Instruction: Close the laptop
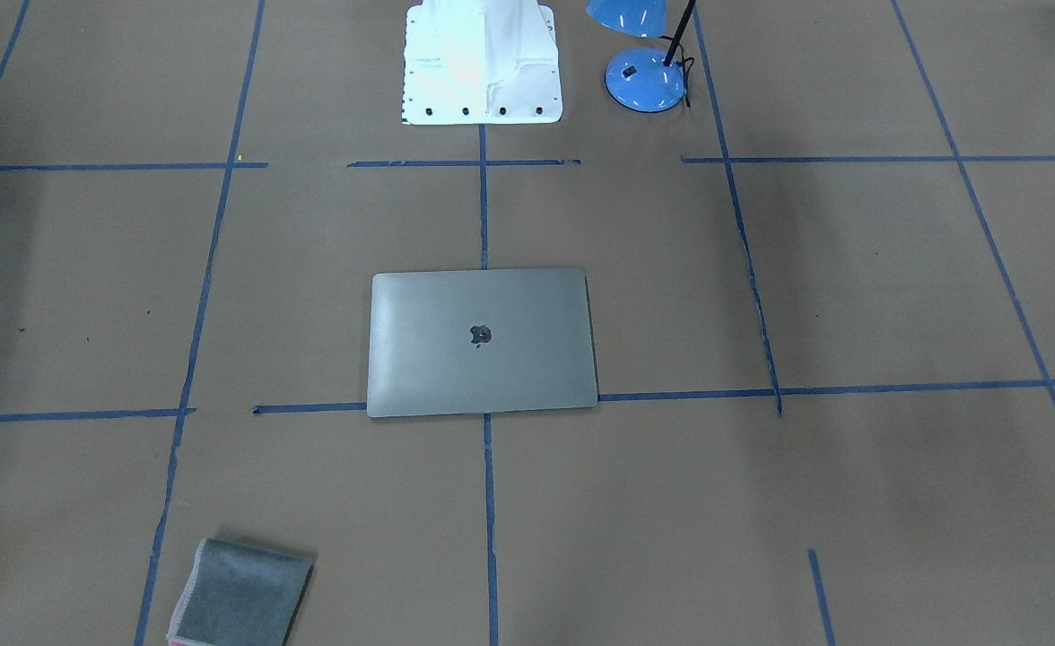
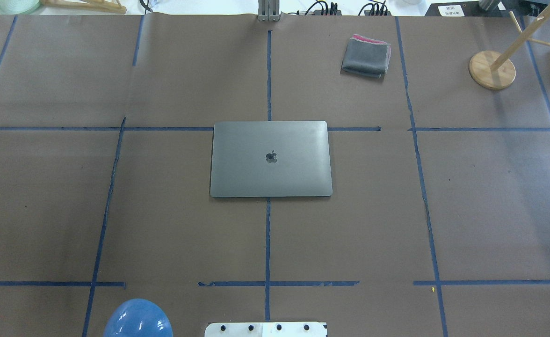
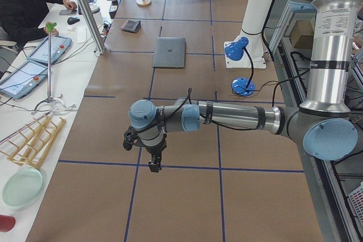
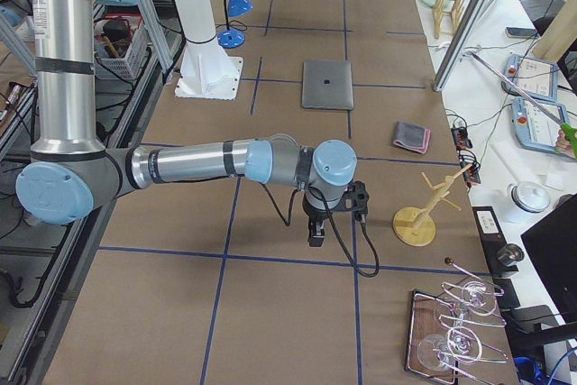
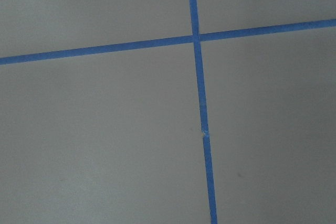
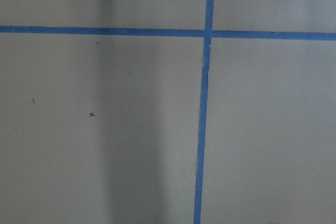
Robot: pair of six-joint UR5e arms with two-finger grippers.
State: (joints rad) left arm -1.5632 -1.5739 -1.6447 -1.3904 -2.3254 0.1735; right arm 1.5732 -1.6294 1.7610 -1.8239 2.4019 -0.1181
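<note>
The space-grey laptop [image 2: 270, 159] lies flat in the middle of the table with its lid down and the dark apple logo facing up. It also shows in the front-facing view [image 1: 481, 341], the exterior left view [image 3: 169, 52] and the exterior right view [image 4: 326, 85]. My left gripper [image 3: 154, 165] hangs over bare paper far from the laptop, at the table's left end. My right gripper [image 4: 315, 239] hangs over bare paper at the right end. I cannot tell whether either is open or shut. Both wrist views show only brown paper and blue tape.
A folded grey cloth [image 2: 366, 56] lies at the far right of the laptop. A blue desk lamp [image 1: 644, 76] stands beside the white robot base [image 1: 481, 63]. A wooden stand [image 2: 491, 69] is at the far right corner.
</note>
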